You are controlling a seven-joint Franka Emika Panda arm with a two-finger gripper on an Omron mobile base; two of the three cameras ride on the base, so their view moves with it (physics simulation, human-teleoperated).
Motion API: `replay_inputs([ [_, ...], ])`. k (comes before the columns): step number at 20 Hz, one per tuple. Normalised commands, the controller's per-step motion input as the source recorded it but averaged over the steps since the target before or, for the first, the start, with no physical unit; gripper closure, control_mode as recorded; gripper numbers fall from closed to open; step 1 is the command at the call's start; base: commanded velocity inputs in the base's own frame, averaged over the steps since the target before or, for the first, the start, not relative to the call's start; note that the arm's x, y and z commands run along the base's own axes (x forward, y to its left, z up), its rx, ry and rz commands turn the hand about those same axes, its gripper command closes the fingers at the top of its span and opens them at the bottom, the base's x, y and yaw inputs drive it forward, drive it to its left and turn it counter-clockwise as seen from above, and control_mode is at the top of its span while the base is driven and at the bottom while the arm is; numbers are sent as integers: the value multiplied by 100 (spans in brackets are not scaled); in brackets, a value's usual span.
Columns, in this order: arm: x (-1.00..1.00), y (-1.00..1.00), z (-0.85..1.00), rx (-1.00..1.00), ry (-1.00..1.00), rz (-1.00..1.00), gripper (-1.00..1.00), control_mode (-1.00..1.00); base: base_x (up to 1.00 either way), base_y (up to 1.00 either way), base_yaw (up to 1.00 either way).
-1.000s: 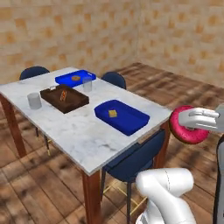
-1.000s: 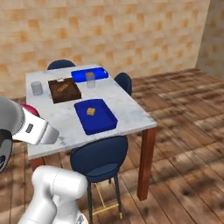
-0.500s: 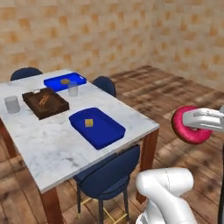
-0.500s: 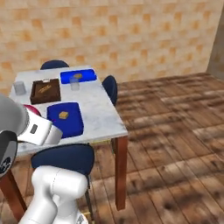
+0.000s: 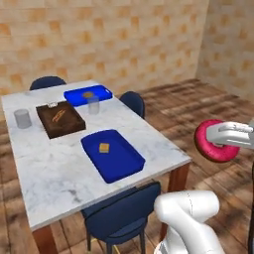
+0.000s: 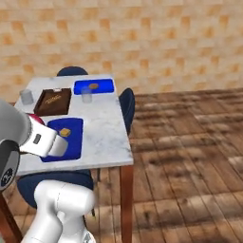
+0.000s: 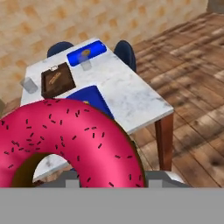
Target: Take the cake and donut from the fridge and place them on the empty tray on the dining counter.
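The cake point(image 5: 104, 147) is already sitting in the empty tray point(image 5: 121, 166) on the tabletop point(image 5: 54, 173). The jaws are clamping the donut point(image 5: 215, 141), waiting to join it.

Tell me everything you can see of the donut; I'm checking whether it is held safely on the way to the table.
The donut is a ring with glossy pink-red icing, dark sprinkles and a brown underside showing inside its hole. It stands on edge, clamped in the gripper, whose white fingers cross its face. It hangs in the air to the right of the dining counter, above the wooden floor, touching nothing else. In the hand view it looms large and close, looking whole and undamaged.
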Motion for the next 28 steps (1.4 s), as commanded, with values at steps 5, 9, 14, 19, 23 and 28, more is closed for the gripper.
replay_inputs([
  [5,0,0,0,0,0,0,100,100,100,-12,54],
  [9,0,0,0,0,0,0,100,100,100,0,72],
  [14,0,0,0,0,0,0,100,100,100,0,78],
  [19,0,0,0,0,0,0,100,100,99,0,57],
  [23,0,0,0,0,0,0,100,100,100,-7,34],
  [28,0,0,0,0,0,0,100,100,82,-14,24],
])
